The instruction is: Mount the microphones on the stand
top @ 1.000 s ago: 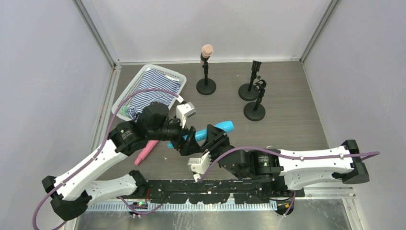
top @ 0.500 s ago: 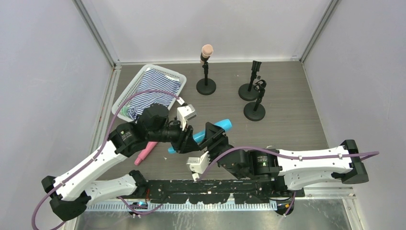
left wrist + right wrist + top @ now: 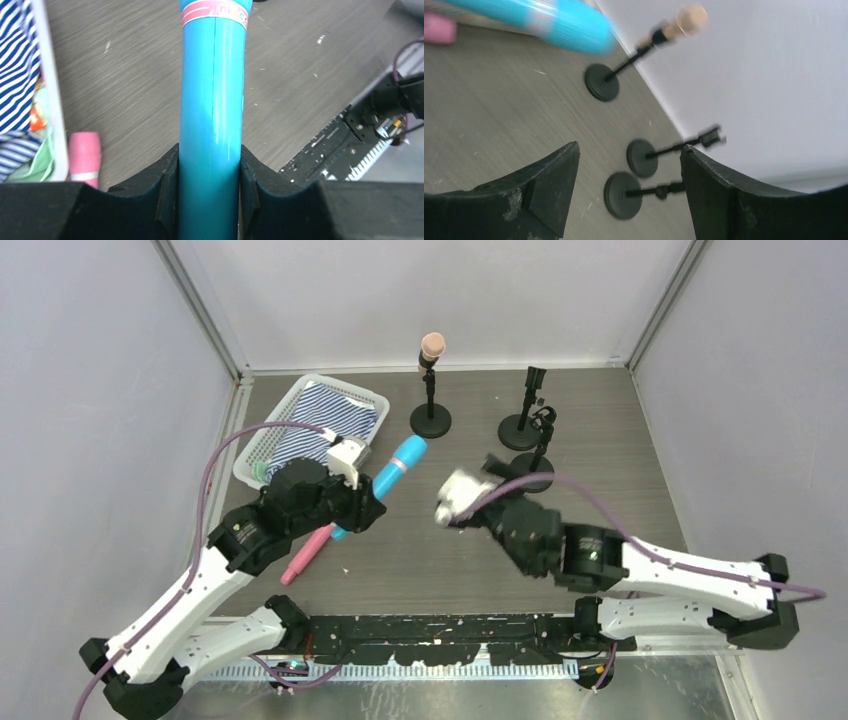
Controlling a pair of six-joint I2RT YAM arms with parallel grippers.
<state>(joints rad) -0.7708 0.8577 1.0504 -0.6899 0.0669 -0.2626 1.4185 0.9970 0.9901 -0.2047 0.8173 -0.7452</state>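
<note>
Left wrist view: our left gripper (image 3: pixel 210 167) clamps the blue microphone (image 3: pixel 212 90) above the table (image 3: pixel 620 440). Our right gripper (image 3: pixel 626 167) stands wide, holding nothing. We see the pink microphone (image 3: pixel 308 553) lying by the basket (image 3: pixel 300 383), the peach microphone (image 3: pixel 432 343) on a stand (image 3: pixel 431 420).

Light was bright, even and diffuse from overhead in all three views, with only faint soft shadows under the stands (image 3: pixel 431 422) on the grey table (image 3: pixel 620 490) and flat white walls (image 3: pixel 330 300). Top view was sharp except the right arm's wrist (image 3: pixel 460 502), smeared by motion blur; right wrist view was blurred throughout, blue microphone (image 3: pixel 539 20) and stands streaked, dark fingers (image 3: pixel 544 185) of the right gripper (image 3: pixel 629 152) soft-edged. Left wrist view was crisp up close, a pale glare strip down the blue microphone, left gripper (image 3: pixel 210 165) nearly pure black, table behind slightly soft.
</note>
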